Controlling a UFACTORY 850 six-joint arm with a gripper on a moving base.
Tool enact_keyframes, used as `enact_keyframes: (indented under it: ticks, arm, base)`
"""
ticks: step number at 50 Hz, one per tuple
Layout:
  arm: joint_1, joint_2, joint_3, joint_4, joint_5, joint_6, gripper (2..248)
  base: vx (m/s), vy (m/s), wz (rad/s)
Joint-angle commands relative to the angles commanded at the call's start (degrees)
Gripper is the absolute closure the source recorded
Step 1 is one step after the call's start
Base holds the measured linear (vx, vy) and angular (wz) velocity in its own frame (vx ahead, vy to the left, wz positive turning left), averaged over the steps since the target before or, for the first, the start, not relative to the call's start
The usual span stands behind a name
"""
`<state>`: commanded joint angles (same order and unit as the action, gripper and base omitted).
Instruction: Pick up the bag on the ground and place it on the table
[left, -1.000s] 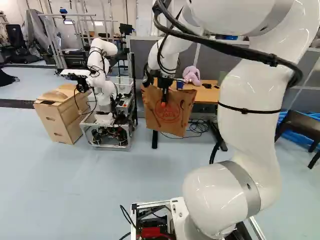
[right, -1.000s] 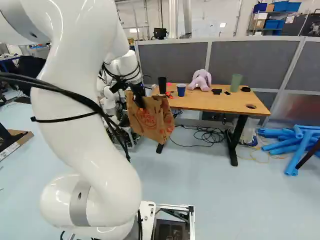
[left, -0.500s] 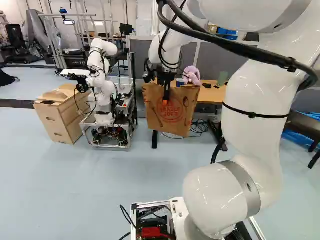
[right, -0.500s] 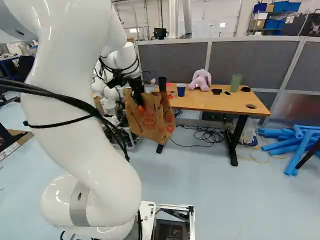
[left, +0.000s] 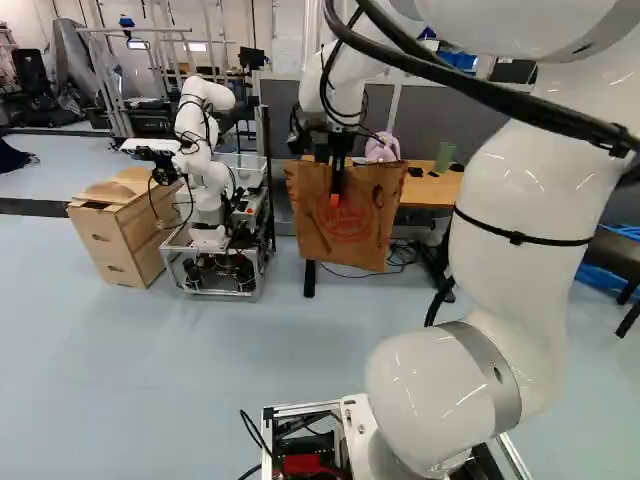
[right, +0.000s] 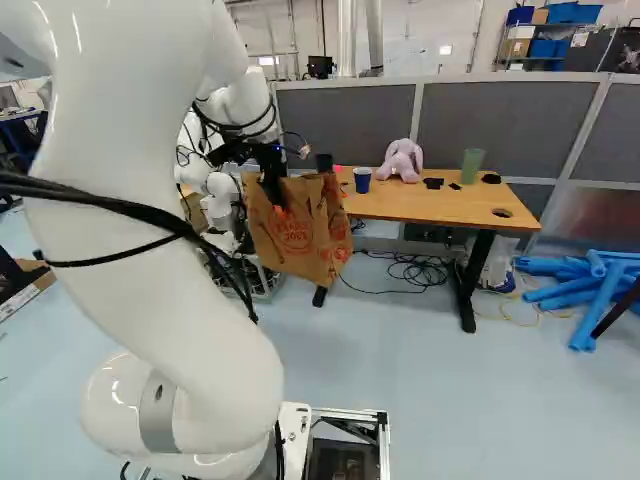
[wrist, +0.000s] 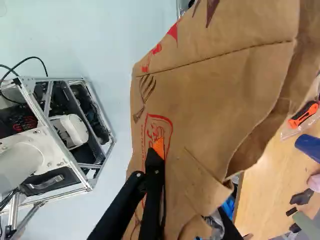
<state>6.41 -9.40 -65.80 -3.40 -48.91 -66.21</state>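
In the left base view my gripper (left: 334, 192) is at the front of the brown paper bag (left: 345, 228), which hangs off the floor before the left end of the wooden table (left: 428, 190). The right base view has the bag (right: 296, 232) beside the table's left end, its top about level with the tabletop (right: 440, 203). In the wrist view my gripper (wrist: 172, 150) is shut on the wall of the bag (wrist: 220, 100). One finger with an orange pad (wrist: 159, 147) lies outside on the printed face; the other is hidden behind the paper.
A blue cup (right: 362, 180), a black cup (right: 324, 164), a pink plush toy (right: 403, 160) and a green cup (right: 472, 165) stand on the table. Another robot (left: 208, 190) and a wooden box (left: 112, 235) are to the left. Cables (right: 410, 272) lie under the table; blue tubes (right: 590, 285) lie right.
My arm has shifted against its lowest joint, and the bag has come up slightly with the gripper, turning a little. In the left base view it has moved slightly right. The base has stayed put.
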Motion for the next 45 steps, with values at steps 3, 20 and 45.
enact_keyframes:
  ticks: [3,20,45]
  arm:
    - [-0.1,0.1,-0.4,0.0,-0.9,0.0,232]
    - [-0.8,0.5,-3.3,0.0,-5.7,0.0,232]
    - [-1.6,1.0,-7.6,0.0,-12.9,0.0,232]
  base:
    - [0.0,0.0,0.0]
    - [0.0,0.0,0.0]
    - [0.0,0.0,0.0]
